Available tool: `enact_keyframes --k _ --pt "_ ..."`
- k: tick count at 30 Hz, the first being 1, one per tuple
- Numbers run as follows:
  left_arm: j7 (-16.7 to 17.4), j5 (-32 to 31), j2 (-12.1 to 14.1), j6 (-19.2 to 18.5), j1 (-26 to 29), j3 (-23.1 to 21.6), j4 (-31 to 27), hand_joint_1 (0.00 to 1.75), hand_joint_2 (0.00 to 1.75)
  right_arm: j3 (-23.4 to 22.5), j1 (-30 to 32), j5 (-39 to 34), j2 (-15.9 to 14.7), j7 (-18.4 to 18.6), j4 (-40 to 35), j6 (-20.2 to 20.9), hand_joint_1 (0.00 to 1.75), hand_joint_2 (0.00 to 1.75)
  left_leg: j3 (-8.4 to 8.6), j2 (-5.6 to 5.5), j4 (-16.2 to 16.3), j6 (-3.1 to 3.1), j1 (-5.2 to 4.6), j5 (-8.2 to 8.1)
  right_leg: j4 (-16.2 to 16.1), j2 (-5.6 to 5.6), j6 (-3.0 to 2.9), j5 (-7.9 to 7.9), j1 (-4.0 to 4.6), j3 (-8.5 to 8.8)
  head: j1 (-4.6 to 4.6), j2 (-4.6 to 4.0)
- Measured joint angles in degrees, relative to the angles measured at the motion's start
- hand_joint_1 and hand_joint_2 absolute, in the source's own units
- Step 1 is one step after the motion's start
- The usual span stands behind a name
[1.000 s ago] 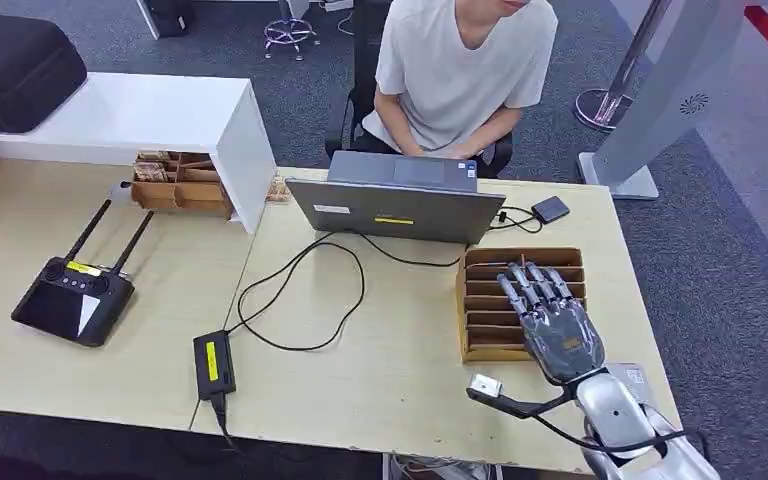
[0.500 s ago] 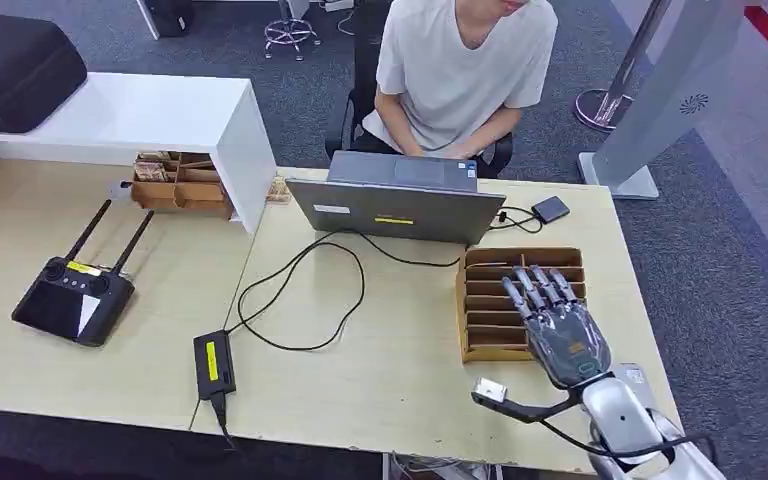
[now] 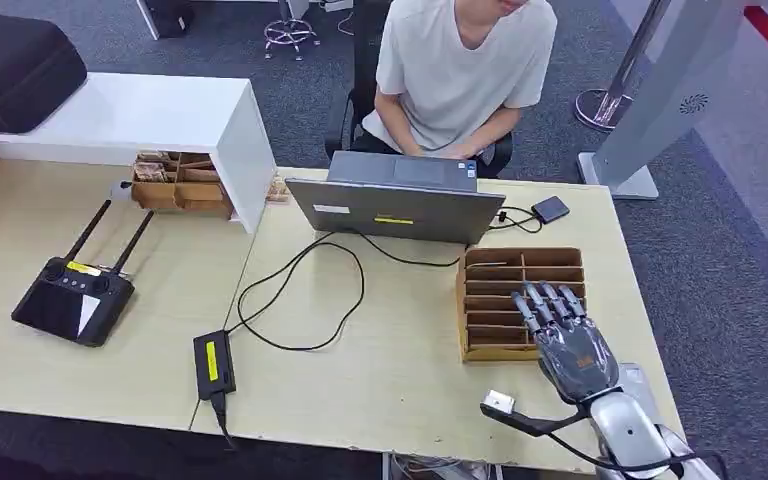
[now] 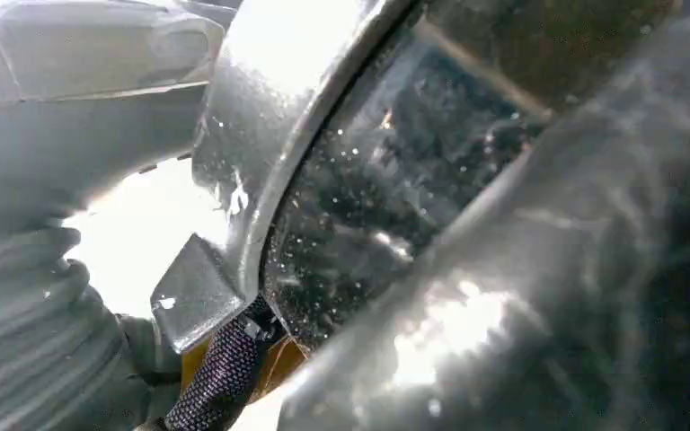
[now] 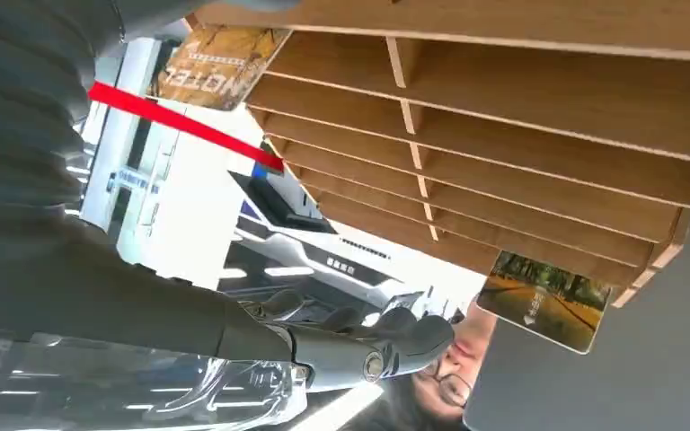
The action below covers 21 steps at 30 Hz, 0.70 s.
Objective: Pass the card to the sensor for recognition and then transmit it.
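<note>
right hand over near right corner of wooden slot tray, fingers spread, holding nothing | card sticks out of a tray slot, just past the fingertips | left hand: cannot tell

Bench: we see pale wood-look laminate, smooth and matt.
Slotted card rack: we see plain brown wood, unvarnished and dull.
Card: we see a printed face with a slight sheen.
Right hand: we see dark grey plastic with glossy metal behind the wrist.
Laptop: we see a matt grey lid.
Floor: we see rough grey carpet.
</note>
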Motion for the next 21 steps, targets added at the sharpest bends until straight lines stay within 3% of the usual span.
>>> enact_keyframes --k 21 --pt "0.0 0.0 0.0 0.1 0.0 0.0 0.0 0.0 1.75 -1.5 0.8 -0.3 -0.5 0.0 1.1 0.2 0.0 1.75 -0.01 -0.01 0.0 0.0 0.0 0.0 0.0 -0.01 0.0 0.0 0.0 0.0 0.0 0.0"
